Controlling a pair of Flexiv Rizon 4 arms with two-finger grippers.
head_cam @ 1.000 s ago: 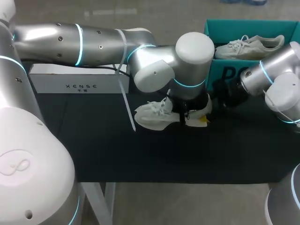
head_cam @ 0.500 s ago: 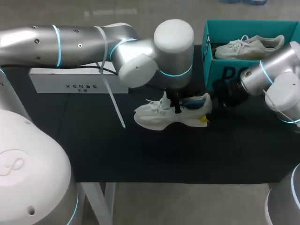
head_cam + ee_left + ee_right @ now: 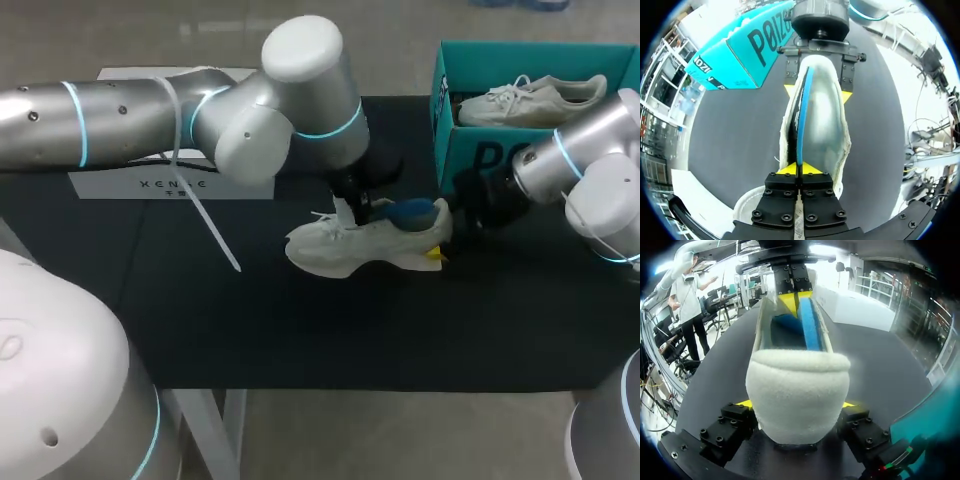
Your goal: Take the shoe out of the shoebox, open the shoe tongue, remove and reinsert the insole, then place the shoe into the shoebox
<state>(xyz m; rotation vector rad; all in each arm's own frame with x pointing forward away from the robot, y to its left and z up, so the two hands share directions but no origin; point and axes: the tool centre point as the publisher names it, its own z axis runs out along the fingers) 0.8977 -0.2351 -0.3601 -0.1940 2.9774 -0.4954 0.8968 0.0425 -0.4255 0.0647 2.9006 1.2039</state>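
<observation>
A white shoe (image 3: 345, 248) stands upright on the black table mat, toe to the left. My right gripper (image 3: 441, 236) holds its heel (image 3: 797, 390), one yellow-tipped finger pressed on each side. A blue insole (image 3: 410, 212) stands on edge, partly drawn out of the shoe's opening. My left gripper (image 3: 352, 207) hovers above the middle of the shoe, shut on the insole's front end (image 3: 799, 167). In the left wrist view the insole (image 3: 803, 115) runs as a thin blue strip from my fingers toward the right gripper (image 3: 818, 82).
The open teal shoebox (image 3: 478, 150) stands at the back right, close behind my right arm, with a second white shoe (image 3: 530, 100) inside. A flat white box (image 3: 140, 183) lies at the back left under my left arm. Bare black mat stretches in front of the shoe.
My left arm has swung left and back, and its shut gripper has drawn the blue insole further out of the shoe. The right gripper and the shoe have stayed in place.
</observation>
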